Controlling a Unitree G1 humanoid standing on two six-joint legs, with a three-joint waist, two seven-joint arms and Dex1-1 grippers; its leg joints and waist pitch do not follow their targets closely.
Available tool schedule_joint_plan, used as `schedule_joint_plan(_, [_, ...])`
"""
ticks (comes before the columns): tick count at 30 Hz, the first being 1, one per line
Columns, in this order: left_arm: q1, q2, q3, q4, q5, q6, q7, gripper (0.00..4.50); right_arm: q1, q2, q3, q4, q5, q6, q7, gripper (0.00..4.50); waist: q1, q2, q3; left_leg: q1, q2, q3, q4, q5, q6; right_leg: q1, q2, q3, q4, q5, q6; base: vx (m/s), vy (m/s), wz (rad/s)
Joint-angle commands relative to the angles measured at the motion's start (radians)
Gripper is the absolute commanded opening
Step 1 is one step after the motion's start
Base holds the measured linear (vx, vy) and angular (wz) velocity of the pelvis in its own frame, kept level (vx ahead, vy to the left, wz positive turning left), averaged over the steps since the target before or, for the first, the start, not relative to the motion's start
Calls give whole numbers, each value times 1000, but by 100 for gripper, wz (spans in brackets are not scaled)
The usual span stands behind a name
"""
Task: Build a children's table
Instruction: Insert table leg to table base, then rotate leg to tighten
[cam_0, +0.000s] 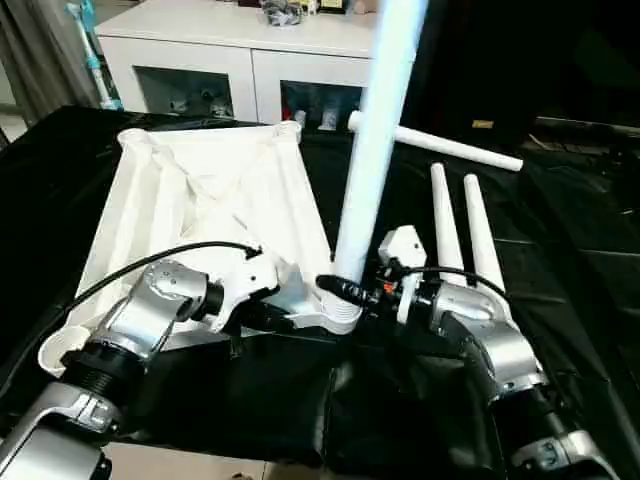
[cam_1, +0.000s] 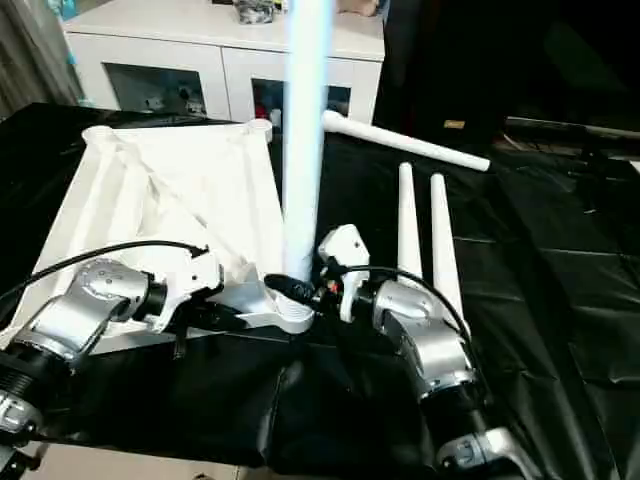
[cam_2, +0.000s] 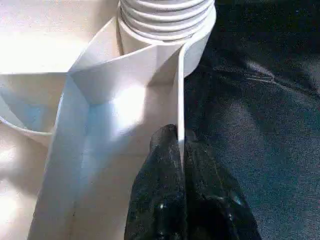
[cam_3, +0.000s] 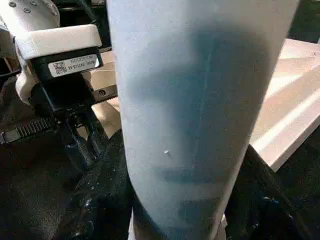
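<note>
The children's table's white tabletop (cam_0: 200, 200) lies upside down on black cloth, its ribbed underside showing. One white leg (cam_0: 375, 150) stands upright in the near right corner socket (cam_0: 340, 318). Its threaded end (cam_2: 165, 15) sits in that socket. My right gripper (cam_0: 345, 290) is shut on the leg's lower part, and its black fingers (cam_3: 100, 200) wrap both sides of the tube. My left gripper (cam_0: 280, 320) is shut on the thin edge rib (cam_2: 180, 100) of the tabletop just beside the socket, with its fingers (cam_2: 160, 190) pinching the rib.
Two more legs (cam_0: 445, 225) (cam_0: 482, 235) lie side by side on the cloth to the right. Another leg (cam_0: 440, 145) lies across the back. A white cabinet (cam_0: 230, 60) with glass doors stands behind the table.
</note>
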Motion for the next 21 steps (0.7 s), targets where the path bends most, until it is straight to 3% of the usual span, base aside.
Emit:
schedule_joint_plan(1, [-5, 21, 10, 17, 21, 0, 14, 0, 51, -30, 51, 121, -83, 57, -5, 186, -2, 13, -39, 11, 66, -36, -102, -404, -35, 17, -85, 53, -104, -480, -160, 0, 0, 0])
schedule_joint_plan(8, [-4, 30, 10, 16, 21, -1, 5, 0, 47, -35, 55, 133, -86, 44, 11, 186, -2, 12, -38, 13, 66, -36, -102, -417, -36, 14, -85, 55, -106, -489, -158, 0, 0, 0])
schedule_joint_plan(16, [-4, 41, 5, 13, 24, -2, -10, 0, 21, -50, 76, 172, -101, 26, 43, 186, -1, 10, -40, 11, 66, -32, -102, -381, -28, 19, -84, 56, -102, -436, -177, 0, 0, 0])
schedule_joint_plan(21, [5, 41, 11, 6, 19, 14, -2, 0, 12, -35, 58, 196, -105, 21, -5, 186, -2, 10, -38, 12, 66, -34, -103, -392, -31, 18, -85, 55, -105, -477, -168, 0, 0, 0])
